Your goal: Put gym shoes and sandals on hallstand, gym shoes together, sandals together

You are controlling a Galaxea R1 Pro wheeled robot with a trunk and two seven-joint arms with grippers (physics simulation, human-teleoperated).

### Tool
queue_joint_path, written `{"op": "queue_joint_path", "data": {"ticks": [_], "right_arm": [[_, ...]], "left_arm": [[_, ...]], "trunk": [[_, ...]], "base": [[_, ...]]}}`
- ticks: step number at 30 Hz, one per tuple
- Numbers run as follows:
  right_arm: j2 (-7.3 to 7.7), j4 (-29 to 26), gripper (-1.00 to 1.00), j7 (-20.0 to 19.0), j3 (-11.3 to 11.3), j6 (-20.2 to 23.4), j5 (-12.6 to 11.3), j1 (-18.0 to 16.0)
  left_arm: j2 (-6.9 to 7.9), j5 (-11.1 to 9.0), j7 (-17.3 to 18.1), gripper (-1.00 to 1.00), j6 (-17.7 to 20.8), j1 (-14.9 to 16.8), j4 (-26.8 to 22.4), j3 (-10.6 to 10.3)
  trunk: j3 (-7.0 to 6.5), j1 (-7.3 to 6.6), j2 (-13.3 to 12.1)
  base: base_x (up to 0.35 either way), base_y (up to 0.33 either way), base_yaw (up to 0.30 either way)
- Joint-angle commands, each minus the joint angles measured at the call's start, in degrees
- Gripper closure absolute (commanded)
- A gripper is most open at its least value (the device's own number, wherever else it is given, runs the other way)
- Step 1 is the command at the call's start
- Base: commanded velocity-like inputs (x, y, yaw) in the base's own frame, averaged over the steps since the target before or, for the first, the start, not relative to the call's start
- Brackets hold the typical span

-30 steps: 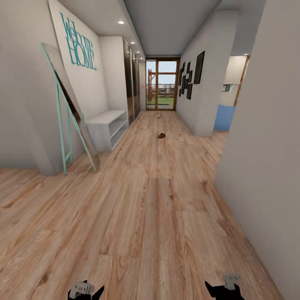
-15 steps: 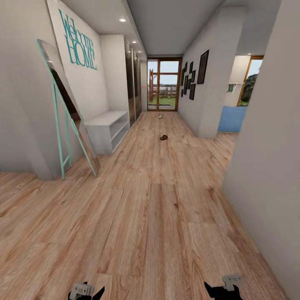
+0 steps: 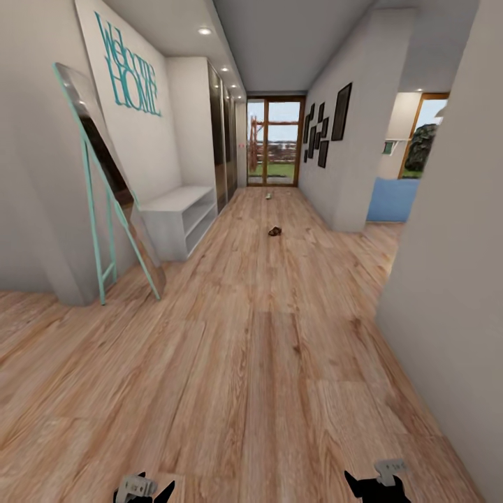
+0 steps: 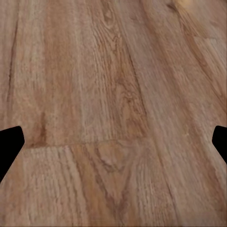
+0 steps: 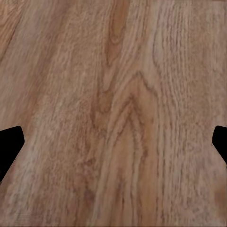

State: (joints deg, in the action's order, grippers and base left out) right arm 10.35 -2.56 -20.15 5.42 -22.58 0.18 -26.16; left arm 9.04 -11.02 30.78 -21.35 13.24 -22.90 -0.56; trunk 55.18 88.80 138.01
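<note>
Left hand (image 4: 113, 142), right hand (image 5: 113, 142) both spread wide, empty, over bare plank floor (image 5: 118, 94) in wrist views. Head view alone: white shoe rack (image 3: 178, 218) at 10 o'clock; small brown sandal (image 3: 274, 230) on floor at 12; paler shoe (image 3: 268, 195) beyond, blurred.

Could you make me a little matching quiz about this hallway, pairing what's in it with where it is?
Things:
1. hallstand
2. mirror
3. brown object
4. picture frames

Places:
A. hanging on the right wall
B. lying on the corridor floor, mid-hall
C. leaning on the left wall, nearest the camera
D. standing against the left wall, beyond the mirror

Pairs: 1-D, 2-C, 3-B, 4-A
</note>
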Motion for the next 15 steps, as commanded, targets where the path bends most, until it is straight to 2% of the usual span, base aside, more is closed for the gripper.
{"op": "queue_joint_path", "data": {"ticks": [1,10,15], "right_arm": [[0.06,0.04,-1.0,-0.46,0.47,-0.1,0.01,-0.03],[0.3,0.24,-1.0,-0.43,0.5,-2.42,-0.01,-0.03],[0.17,0.18,-1.0,1.19,0.54,-2.78,-0.08,-0.03]], "left_arm": [[0.02,-0.47,0.32,-1.0,-0.08,0.04,0.09,-0.06],[0.02,-0.55,-0.56,-1.0,-0.18,0.03,0.13,-0.06],[0.02,-0.57,-1.59,-1.0,-0.19,0.03,0.13,-0.06]], "trunk": [[0.06,0.02,0.02],[0.06,0.02,0.02],[0.06,0.02,0.02]], "base": [[0.311,0.0,0.0],[0.328,0.0,0.0],[0.337,0.0,0.0]]}}
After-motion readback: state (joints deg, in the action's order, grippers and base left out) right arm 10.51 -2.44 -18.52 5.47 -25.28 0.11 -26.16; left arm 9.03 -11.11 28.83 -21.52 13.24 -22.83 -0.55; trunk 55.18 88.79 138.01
